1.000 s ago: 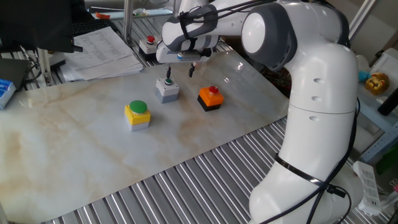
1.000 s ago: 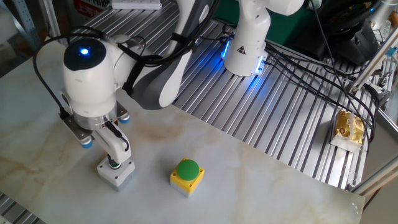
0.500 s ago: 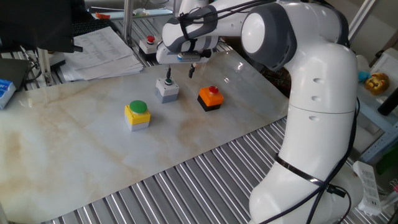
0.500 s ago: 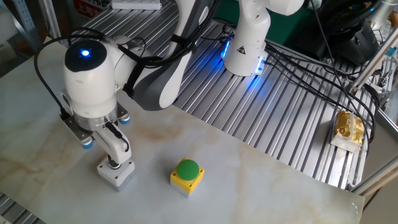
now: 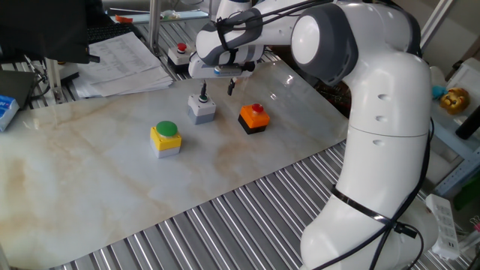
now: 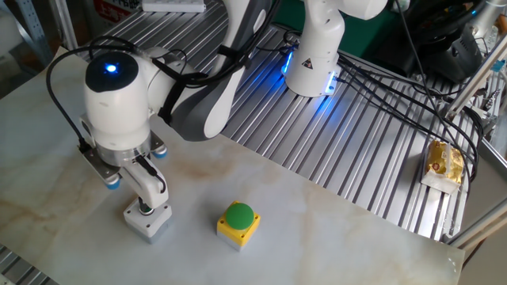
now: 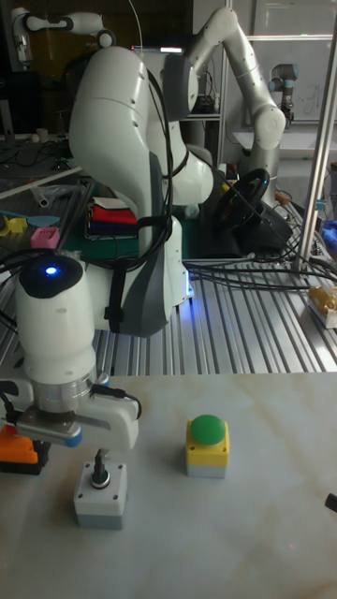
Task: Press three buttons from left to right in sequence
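Three buttons stand in a row on the marble board. The yellow box with the big green cap [image 5: 165,137] [image 6: 238,222] [image 7: 207,446] is on the left. In the middle is the grey box with the small green cap [image 5: 201,109] [image 6: 146,221] [image 7: 100,498]. The orange-black box with the red cap [image 5: 254,118] [image 7: 22,449] is on the right, and the arm hides it in the other fixed view. My gripper [image 5: 216,88] is open and points down. One finger [image 6: 143,192] [image 7: 100,461] rests on the grey box's cap, and the other hangs between the grey and orange boxes.
A white-black box with a red button [image 5: 178,52] and a stack of papers [image 5: 120,66] lie behind the board. A blue box [image 5: 6,110] sits at the far left. Ribbed metal tabletop [image 5: 247,217] surrounds the board. My own arm's base [image 6: 313,59] and cables stand beyond it.
The hand has shifted only very slightly. Its finger stays at the grey box's cap, and the buttons have not moved.
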Robot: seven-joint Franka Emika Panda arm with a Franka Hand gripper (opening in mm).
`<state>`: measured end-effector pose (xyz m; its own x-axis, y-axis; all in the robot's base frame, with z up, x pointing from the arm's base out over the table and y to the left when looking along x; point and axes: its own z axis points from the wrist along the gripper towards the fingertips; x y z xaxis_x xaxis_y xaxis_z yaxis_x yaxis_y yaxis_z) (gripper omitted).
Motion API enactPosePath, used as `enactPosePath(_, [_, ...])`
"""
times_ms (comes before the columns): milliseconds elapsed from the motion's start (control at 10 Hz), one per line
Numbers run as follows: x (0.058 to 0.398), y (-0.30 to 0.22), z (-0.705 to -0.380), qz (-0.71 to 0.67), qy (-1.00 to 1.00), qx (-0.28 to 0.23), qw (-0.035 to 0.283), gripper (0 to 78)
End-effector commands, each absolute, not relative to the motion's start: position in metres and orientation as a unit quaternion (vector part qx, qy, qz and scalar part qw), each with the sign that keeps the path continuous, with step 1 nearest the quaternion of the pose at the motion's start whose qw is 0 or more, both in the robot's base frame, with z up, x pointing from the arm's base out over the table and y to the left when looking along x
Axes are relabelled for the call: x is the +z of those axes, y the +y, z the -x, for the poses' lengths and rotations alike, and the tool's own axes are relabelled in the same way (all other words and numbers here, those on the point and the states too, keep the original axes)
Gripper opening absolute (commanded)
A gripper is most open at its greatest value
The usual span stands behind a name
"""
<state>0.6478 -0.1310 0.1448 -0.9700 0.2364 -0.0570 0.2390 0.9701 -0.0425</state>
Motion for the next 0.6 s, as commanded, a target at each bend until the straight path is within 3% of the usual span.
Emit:
enactPosePath(100, [0.1465, -0.1317, -0.6485, -0.121, 0.992, -0.026, 0.026, 77.4])
enactPosePath(600, [0.1455, -0.1317, -0.6473, -0.122, 0.992, -0.026, 0.026, 77.4])
